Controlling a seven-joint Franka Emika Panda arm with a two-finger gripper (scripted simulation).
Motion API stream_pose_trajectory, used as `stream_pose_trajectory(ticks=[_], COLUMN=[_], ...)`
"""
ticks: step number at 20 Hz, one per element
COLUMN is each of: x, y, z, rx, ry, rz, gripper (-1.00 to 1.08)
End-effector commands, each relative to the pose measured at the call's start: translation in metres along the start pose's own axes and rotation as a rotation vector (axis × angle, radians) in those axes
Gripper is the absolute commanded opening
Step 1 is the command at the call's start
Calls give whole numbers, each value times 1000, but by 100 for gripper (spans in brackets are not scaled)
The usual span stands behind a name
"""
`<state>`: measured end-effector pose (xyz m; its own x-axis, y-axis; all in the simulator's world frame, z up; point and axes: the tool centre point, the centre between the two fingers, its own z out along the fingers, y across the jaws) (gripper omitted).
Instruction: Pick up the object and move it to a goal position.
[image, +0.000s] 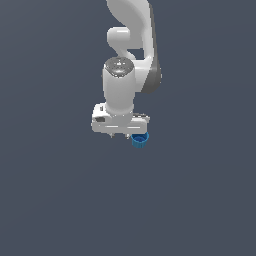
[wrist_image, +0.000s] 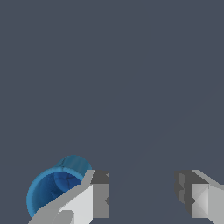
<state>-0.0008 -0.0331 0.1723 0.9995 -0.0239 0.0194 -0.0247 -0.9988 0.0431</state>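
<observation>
Jaws (wrist_image: 142, 199) apart, blue cup (wrist_image: 54, 188) just outside one finger, not btwn.

The arm (image: 131, 55) reaches down from the top of the exterior view, and its gripper (image: 120, 135) hangs at the lower end. The cup (image: 140, 140) sits just below the gripper's body, toward the exterior view's right of the fingers. In the wrist view the gripper (wrist_image: 142, 197) shows its two fingers standing well apart with bare ground between them; the cup (wrist_image: 54, 188) lies outside that gap, on the outer side of one finger (wrist_image: 89, 201), which overlaps part of its rim. The cup's mouth faces the wrist camera.
</observation>
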Motion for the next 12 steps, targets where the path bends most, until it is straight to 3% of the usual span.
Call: stream_pose_trajectory(ticks=[1, 12], x=[-1, -8], y=[-3, -27], z=[2, 17], rx=[-5, -46], ry=[4, 49], rz=[8, 92], gripper=[28, 28])
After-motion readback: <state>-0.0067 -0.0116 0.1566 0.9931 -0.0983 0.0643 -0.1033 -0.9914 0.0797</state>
